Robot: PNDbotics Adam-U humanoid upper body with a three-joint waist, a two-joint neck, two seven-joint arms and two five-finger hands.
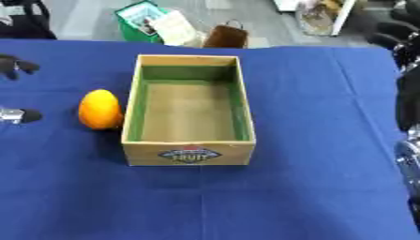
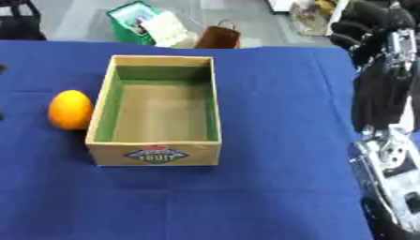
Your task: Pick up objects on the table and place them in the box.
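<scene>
An orange-yellow, egg-shaped fruit lies on the blue tablecloth, just left of the wooden box and almost touching its left wall. The box has green inner walls, a fruit label on its front, and nothing inside. My left hand shows only at the left edge. Its dark fingers and its thumb tip are spread apart, left of the fruit and not touching it. My right hand hangs at the upper right, above the table's far right corner, fingers relaxed and holding nothing.
My right arm runs down the right edge of the view. Beyond the table's far edge, on the floor, stand a green box and a brown bag. The blue cloth is bare right of the box.
</scene>
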